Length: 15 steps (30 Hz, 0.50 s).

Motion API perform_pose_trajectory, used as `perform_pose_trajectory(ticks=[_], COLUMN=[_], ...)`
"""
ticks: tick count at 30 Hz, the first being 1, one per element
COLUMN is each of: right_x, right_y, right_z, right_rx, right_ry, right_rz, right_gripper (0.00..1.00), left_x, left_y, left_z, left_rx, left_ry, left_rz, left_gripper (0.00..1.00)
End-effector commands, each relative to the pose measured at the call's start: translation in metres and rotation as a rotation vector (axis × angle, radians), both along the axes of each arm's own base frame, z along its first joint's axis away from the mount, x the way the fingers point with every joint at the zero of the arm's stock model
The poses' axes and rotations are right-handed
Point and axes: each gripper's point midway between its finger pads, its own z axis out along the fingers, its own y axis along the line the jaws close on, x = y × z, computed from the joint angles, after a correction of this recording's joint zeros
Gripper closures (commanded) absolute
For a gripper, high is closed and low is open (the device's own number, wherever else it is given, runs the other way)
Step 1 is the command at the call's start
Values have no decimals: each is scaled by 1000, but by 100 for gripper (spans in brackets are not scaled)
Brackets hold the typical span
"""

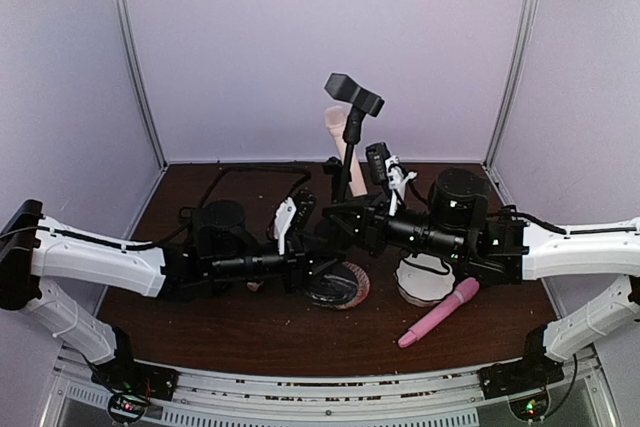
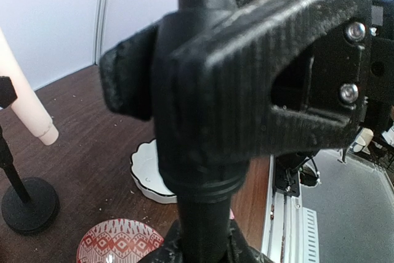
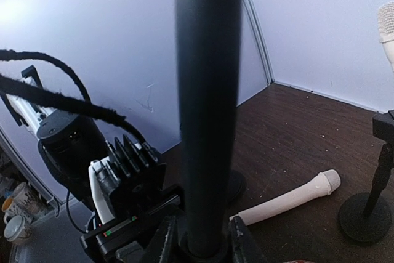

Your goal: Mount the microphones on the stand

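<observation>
The pink microphone (image 1: 440,313) lies flat on the table (image 1: 250,337), in front of the right arm. In the top view its long axis runs diagonally from near-left to far-right, and the thicker end points to the far right. This end is just beside the white dish (image 1: 425,282). A red patterned dish (image 1: 340,287) stands left of the white one, partly under the arms.

1 cream microphone (image 3: 289,201) also lies flat on the table. In the right wrist view its rounded head points to the right, toward the round base of the second stand (image 3: 363,217), and its other end goes behind the gripper. The other cream microphone (image 2: 28,100) sits in that second stand. It is tilted, with the head up and the plain end low.

Between the 2 arms the held stand (image 3: 206,90) is upright, with its empty black clip (image 1: 355,95) on top. No microphone is on it.

The left gripper (image 2: 203,244) has its jaws closed narrow on the pole of the held stand. The right gripper (image 3: 203,244) has the same pole between its fingers, and both fingers press against the pole's sides. In the left wrist view a ribbed black part with 2 screws is clamped round the pole just above the left fingers.
</observation>
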Motion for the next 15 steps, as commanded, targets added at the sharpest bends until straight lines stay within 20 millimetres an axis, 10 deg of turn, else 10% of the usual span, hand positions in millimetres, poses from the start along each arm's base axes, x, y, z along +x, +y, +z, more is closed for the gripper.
perform_pose_trajectory(ticks=[1, 8, 15], right_x=[-15, -86, -80], right_y=[4, 11, 13], right_z=[10, 3, -10], right_rx=[-3, -87, -153], right_ry=[-45, -306, -267], right_rz=[86, 550, 622], right_gripper=[92, 91, 89], left_x=[-14, -73, -76], left_y=[5, 5, 14], left_z=[50, 37, 31], left_rx=[-156, -92, -119], left_ry=[-112, -163, -177], left_rz=[-55, -476, -474], left_gripper=[100, 100, 100])
